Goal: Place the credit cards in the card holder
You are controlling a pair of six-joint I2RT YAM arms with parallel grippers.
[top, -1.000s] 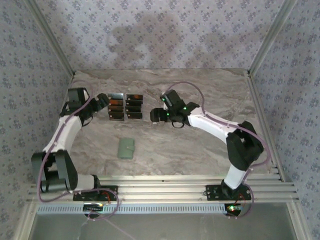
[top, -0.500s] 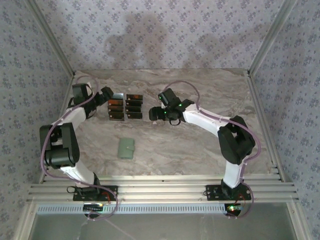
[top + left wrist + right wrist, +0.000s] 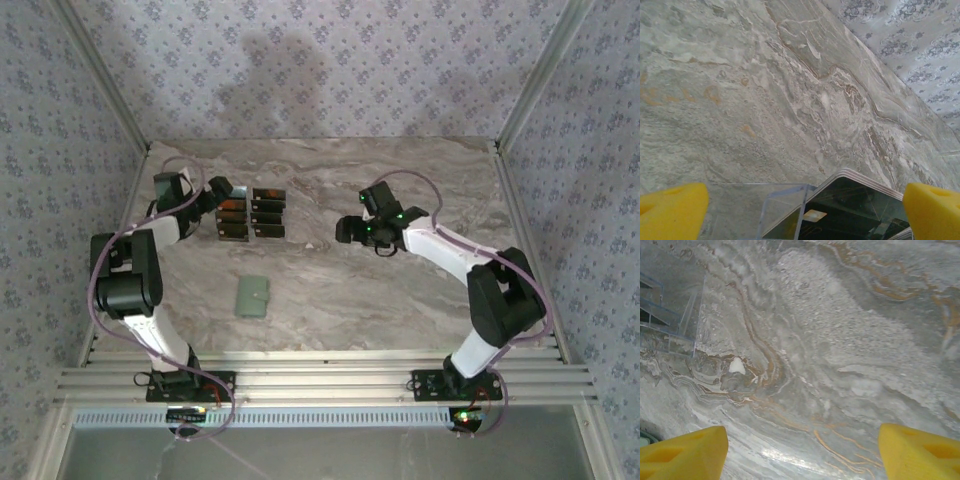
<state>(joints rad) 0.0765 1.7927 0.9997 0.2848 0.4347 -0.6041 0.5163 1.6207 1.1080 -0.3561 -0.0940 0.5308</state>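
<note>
Top view: marble table [image 3: 400, 300] inside a walled cell with patterned wallpaper. The credit cards [image 3: 268, 215] sit upper left of centre in two short columns side by side. They are dark, and the left column shows orange. The card holder [image 3: 253, 296] is pale green and lies flat on its own below the cards, toward the bottom of the table. It is well apart from both the cards and the arms.

The left gripper [image 3: 217, 190] is at the upper left corner of the card block, just beside the left column. I can't tell if it touches. In the left wrist view, the left gripper [image 3: 802, 212] has its yellow fingertips [image 3: 670, 210] spread wide at the two bottom corners, released, with nothing clamped. Between them at the bottom edge are a clear rack [image 3: 777, 202] and a dark glossy stack of credit cards [image 3: 860, 200] with pale edges. There is a small tan mark on one card.

The right gripper [image 3: 342, 230] is right of centre, pointing left toward the cards but apart from them. In the right wrist view, the right gripper [image 3: 800, 455] has its yellow fingertips [image 3: 682, 455] wide apart over bare marble, released and grasping nothing. The edge of the clear rack [image 3: 670, 315] shows at the upper left of that frame.
</note>
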